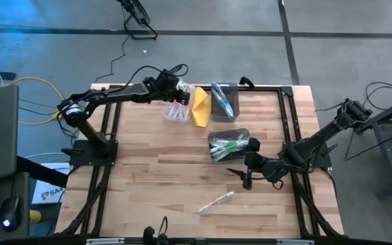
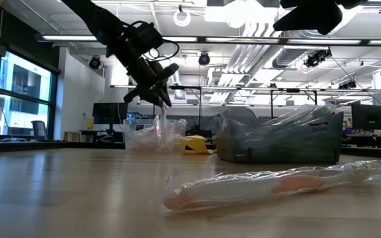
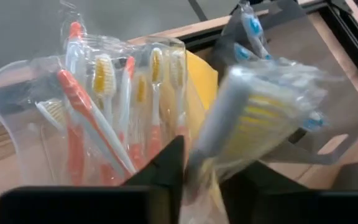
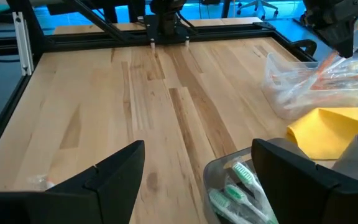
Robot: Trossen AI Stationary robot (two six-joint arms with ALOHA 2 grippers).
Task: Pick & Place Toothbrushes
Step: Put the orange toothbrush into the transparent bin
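Two dark arms work over one wooden table point(image 1: 148, 177). The left arm stretches from its base across the far edge, and the left gripper point(image 1: 182, 92) hangs just above a clear bin point(image 1: 169, 114), pointing down into it. From the left wrist, a wrapped toothbrush with yellow bristles point(image 3: 253, 118) shows blurred between the dark fingers point(image 3: 166, 168); whether the claw is clamped on it or has let go cannot be told. The right arm bends in from the right edge, and the right gripper point(image 1: 246, 178) is held well up over bare wood on the near side of the green-filled bin, its fingers spread wide with nothing between them.

Three bins stand on the table. The clear one at the far edge holds red and orange toothbrushes point(image 3: 79, 124) lying in a pile, too crowded to count. A dark bin point(image 1: 235, 102) at the far edge holds blue toothbrushes point(image 1: 222, 102). A third bin point(image 1: 240, 134), nearer the middle, holds green toothbrushes point(image 1: 224, 148) lying flat.

One yellow folded cloth point(image 1: 201, 107) lies between the clear bin and the blue-filled one, just beside both.

One wrapped toothbrush with orange parts point(image 1: 216, 201) lies loose near the front edge, well apart from the bins and near the right gripper; in the low view it stretches across the foreground.
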